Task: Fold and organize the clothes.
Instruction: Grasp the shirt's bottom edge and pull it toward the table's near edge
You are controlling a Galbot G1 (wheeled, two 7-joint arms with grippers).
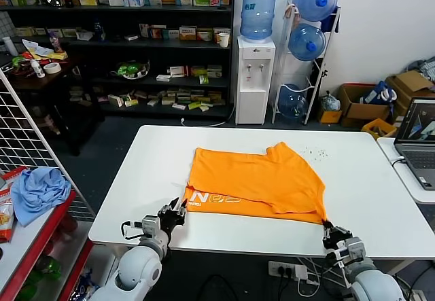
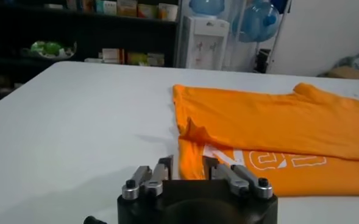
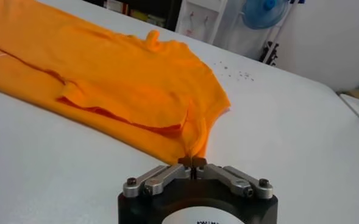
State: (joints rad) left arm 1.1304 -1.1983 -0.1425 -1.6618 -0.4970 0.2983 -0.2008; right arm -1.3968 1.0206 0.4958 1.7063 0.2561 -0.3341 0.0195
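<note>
Head view showed the orange T-shirt (image 1: 262,179) lying folded over on the white table (image 1: 353,199), its white lettering showing along the near edge. The left tool (image 1: 178,214) sat low at the table's near edge, just beside the T-shirt's near left corner, its forearm reaching up from below; its 2 fingers (image 2: 161,172) stood partly apart with nothing between them, the corner lying just ahead. The right tool (image 1: 331,229) sat at the T-shirt's near right corner, fingers pinched together on a tip of the orange fabric (image 3: 194,141), drawn into a point.
</note>
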